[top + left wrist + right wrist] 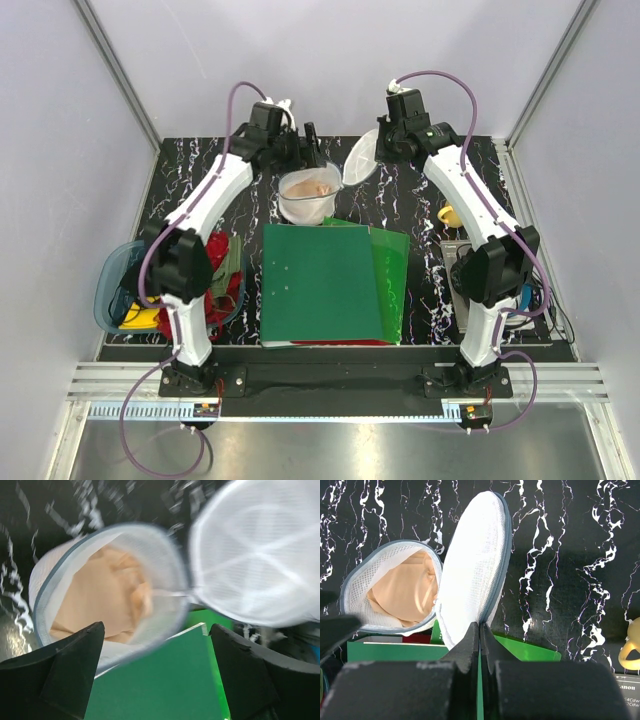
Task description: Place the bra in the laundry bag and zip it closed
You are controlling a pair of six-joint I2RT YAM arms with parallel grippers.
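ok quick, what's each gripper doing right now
left gripper: open, holding nothing
right gripper: shut on the rim of the laundry bag lid flap

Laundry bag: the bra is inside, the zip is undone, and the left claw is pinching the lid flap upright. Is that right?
Not quite. It is the right claw that pinches the lid flap upright, as the right wrist view shows. The left claw hangs open above the laundry bag, holding nothing. The bra is inside and the zip is undone.
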